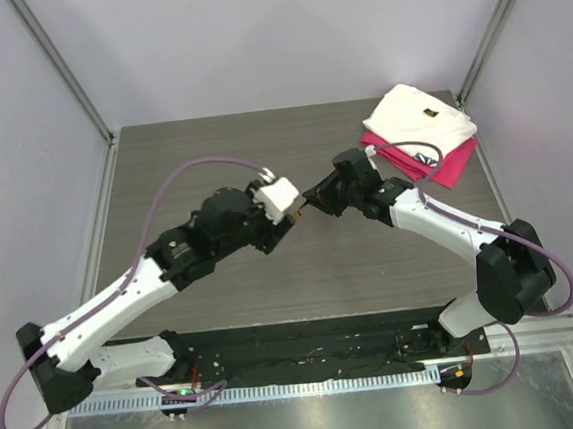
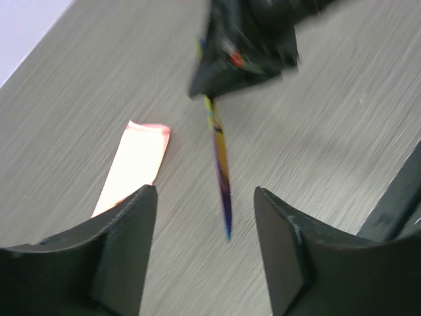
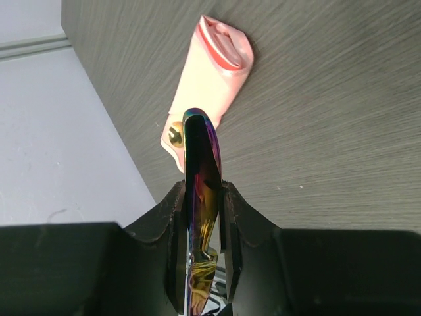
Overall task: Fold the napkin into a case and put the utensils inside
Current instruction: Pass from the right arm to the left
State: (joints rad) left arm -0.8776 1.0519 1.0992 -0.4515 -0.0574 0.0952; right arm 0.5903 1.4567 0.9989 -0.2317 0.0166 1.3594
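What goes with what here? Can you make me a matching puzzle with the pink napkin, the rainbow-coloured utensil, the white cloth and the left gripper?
Things:
1. napkin
2. rainbow utensil
3. white cloth
4. left gripper

States:
a. lying on top of the magenta cloth
b. open, holding nothing
c. clamped in the right gripper
d. folded narrow on the table, a gold piece showing at one end

Pairs: 1-d, 2-c, 3-a, 4-b.
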